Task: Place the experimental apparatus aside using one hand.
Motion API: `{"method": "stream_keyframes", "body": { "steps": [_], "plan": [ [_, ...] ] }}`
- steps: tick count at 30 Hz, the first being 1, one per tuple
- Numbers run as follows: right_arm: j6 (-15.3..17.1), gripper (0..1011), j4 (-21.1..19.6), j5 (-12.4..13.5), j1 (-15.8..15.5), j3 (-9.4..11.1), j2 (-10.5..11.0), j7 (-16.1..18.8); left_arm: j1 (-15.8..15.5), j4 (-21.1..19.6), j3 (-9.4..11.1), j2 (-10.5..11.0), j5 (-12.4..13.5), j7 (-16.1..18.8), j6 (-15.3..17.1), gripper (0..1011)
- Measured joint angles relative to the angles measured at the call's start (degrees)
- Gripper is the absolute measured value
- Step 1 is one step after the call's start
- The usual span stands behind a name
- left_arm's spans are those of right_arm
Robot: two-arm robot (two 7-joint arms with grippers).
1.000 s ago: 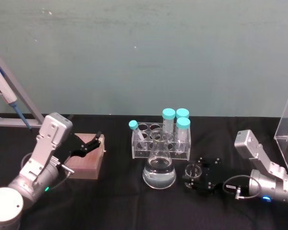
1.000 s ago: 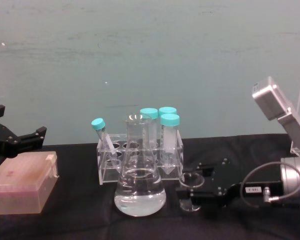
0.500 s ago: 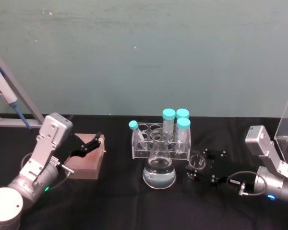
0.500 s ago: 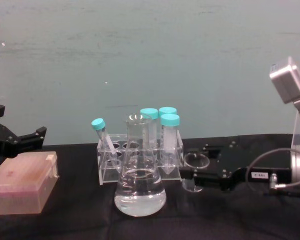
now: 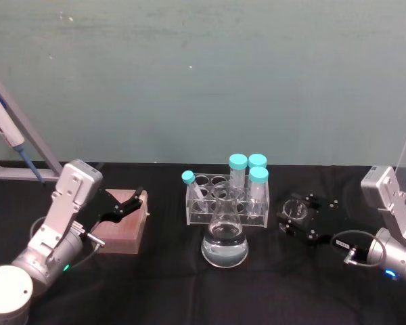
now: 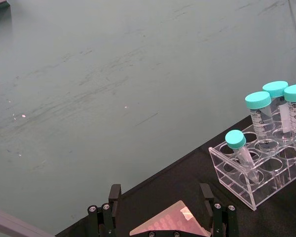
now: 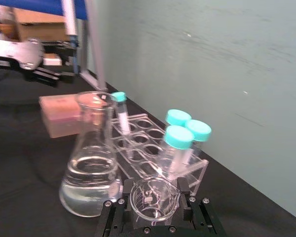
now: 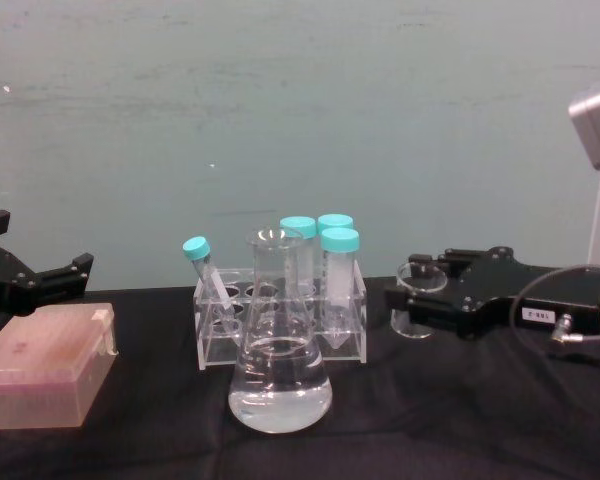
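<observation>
My black two-fingered right hand [image 5: 294,215] pinches the small clear glass beaker [image 7: 154,199] by its wall; light, slick, brittle, so grip gently. My left hand [image 5: 130,202] rests spread

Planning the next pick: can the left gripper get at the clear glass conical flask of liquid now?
Probably yes: only bare black tablecloth lies between the open left gripper, by the pink box, and the flask.

Right gripper [image 8: 415,300]: black, two-fingered, silver screws, white label [image 8: 533,315], grey cable [image 8: 570,270] to silver wrist [image 5: 396,256]; blue light [image 5: 390,274], lower right. Left gripper [image 5: 130,202]: black; silver arm [image 5: 44,247], grey box housing [image 5: 78,183], green light [image 5: 65,267], lower left.
</observation>
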Motion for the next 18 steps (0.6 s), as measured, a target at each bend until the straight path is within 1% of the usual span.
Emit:
{"method": "stream_keyframes", "body": {
  "steps": [3, 6, 8, 10, 15, 18],
  "plan": [
    [1.4, 539, -0.8, -0.8, -0.4, 0.4, 0.0, -2.5, 0.0, 0.0, 0.0, 0.0, 0.0, 0.0, 0.0, 1000],
    [2.2, 539, -1.2, -1.3, -0.6, 0.8, -0.1, -4.2, 0.0, 0.0, 0.0, 0.0, 0.0, 0.0, 0.0, 1000],
    [3.3, 539, -1.4, -2.0, -0.8, 1.4, -0.4, -6.7, 0.0, 0.0, 0.0, 0.0, 0.0, 0.0, 0.0, 1000],
    [3.5, 539, -1.4, -2.2, -0.8, 1.6, -0.5, -7.2, 0.0, 0.0, 0.0, 0.0, 0.0, 0.0, 0.0, 1000],
    [5.5, 539, -0.7, -3.5, -0.7, 3.4, -1.7, -11.8, 0.0, 0.0, 0.0, 0.0, 0.0, 0.0, 0.0, 1000],
    [6.3, 539, -0.2, -3.7, -0.5, 4.0, -2.3, -13.1, 0.0, 0.0, 0.0, 0.0, 0.0, 0.0, 0.0, 1000]
  ]
}}
